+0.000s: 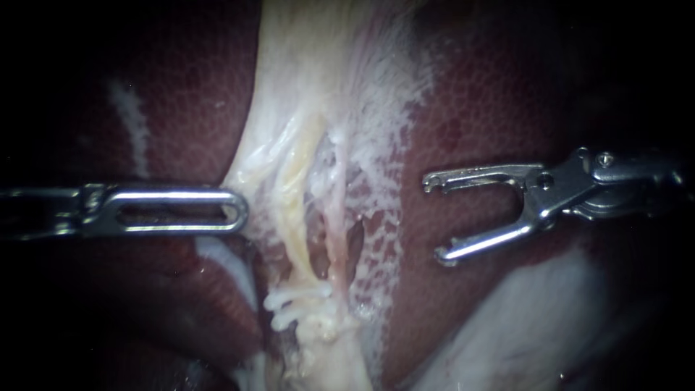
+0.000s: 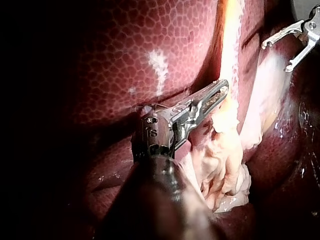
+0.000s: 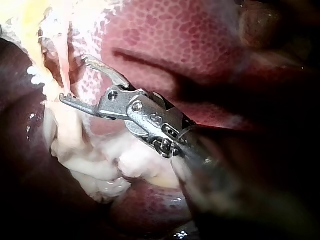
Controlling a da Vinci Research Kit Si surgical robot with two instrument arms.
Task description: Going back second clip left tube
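Observation:
The left tube [image 1: 300,210] is pale yellow and runs down the middle of the endoscope view; a thinner pink tube [image 1: 337,228] runs to its right. White clips [image 1: 297,303] cross the left tube low down. My right instrument [image 1: 436,219] hangs over the liver to the right of both tubes, apart from them, jaws open and empty. In the right wrist view those jaws [image 3: 75,78] gape just short of the pink tube [image 3: 62,57]. My left instrument [image 1: 242,210] comes in level, its slotted jaws shut on the pale tissue's left edge [image 1: 253,174]; the left wrist view shows the same hold [image 2: 220,91].
Dark red liver [image 1: 499,94] lies on both sides of the pale webbed tissue [image 1: 376,137]. A pale fatty lump [image 2: 225,165] sits beside my left instrument's jaws. My right instrument [image 2: 276,57] shows far off ahead in the left wrist view.

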